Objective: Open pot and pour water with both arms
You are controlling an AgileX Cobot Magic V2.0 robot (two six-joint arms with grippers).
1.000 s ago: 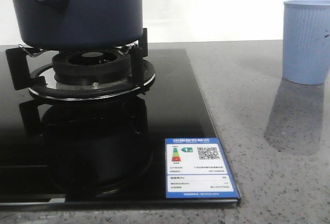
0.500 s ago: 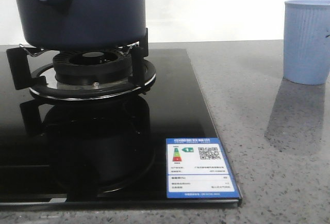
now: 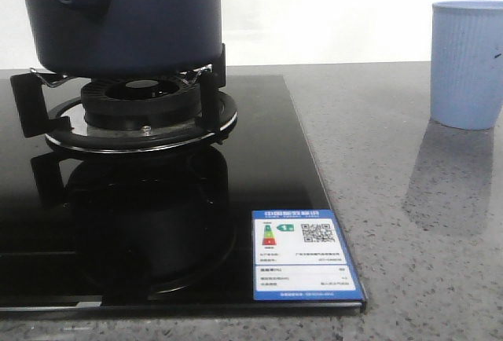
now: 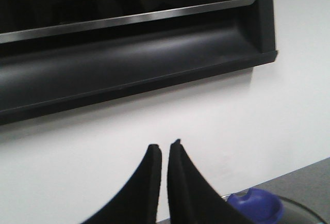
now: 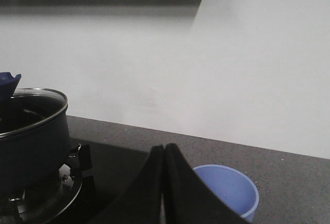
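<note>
Both grippers, left (image 4: 164, 149) and right (image 5: 164, 149), pinched empty, well apart from pot (image 3: 126, 15).

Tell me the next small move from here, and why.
Probably open the left gripper and lower it toward the lid knob. The pot sits on the burner with its glass lid on; both grippers look shut and empty, the right gripper above the cup.

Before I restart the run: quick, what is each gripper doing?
Left gripper: shut, holding nothing.
Right gripper: shut, holding nothing.
</note>
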